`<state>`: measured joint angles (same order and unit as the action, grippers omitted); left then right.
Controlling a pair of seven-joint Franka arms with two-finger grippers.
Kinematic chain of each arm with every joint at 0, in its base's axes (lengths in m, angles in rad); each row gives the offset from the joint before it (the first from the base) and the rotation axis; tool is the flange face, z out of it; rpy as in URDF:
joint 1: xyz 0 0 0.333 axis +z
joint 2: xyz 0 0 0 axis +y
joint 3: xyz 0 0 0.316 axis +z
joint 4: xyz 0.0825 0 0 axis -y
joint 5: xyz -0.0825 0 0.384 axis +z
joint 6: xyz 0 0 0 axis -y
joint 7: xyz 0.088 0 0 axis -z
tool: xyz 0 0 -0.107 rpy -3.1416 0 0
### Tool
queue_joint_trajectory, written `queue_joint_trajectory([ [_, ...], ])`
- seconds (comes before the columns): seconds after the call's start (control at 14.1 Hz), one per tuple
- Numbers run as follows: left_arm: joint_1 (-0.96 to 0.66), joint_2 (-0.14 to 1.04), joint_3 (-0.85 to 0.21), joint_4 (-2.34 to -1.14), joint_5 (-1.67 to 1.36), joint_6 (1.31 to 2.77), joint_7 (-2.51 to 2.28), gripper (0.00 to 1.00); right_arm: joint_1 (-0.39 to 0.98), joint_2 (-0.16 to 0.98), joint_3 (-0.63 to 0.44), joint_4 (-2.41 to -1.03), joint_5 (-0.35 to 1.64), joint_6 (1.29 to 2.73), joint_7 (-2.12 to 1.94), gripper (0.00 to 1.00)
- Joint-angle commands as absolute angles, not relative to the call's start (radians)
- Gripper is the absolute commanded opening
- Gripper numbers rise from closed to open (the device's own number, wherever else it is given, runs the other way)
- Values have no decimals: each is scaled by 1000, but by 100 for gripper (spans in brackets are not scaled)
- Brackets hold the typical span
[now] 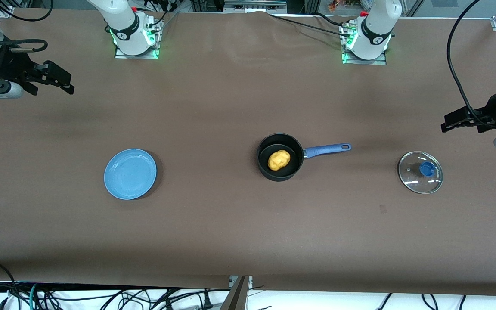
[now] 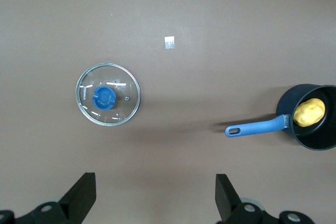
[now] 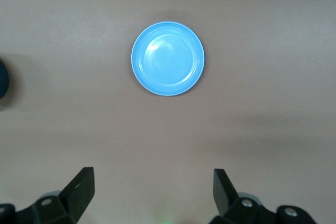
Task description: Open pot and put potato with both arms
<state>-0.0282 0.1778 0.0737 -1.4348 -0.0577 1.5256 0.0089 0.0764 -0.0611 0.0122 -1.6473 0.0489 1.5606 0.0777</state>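
Hovering spread at opposite table ends, left pincer and right pincer flank potato-filled pot.

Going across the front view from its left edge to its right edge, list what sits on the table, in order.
Light-blue plate → black pot with the potato inside it → the pot's blue handle → glass lid, lying off the pot with its blue knob up.
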Motion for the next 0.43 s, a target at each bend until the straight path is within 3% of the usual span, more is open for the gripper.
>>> queue_joint_trajectory([
  [0.0, -29, 192, 71, -1399, -32, 1499, 0, 100, 68, -26, 23, -1586, 28, 1542, 66, 100],
  [0.35, -29, 192, 71, -1399, -32, 1499, 0, 100, 64, -32, 14, -1586, 26, 1508, 67, 100],
])
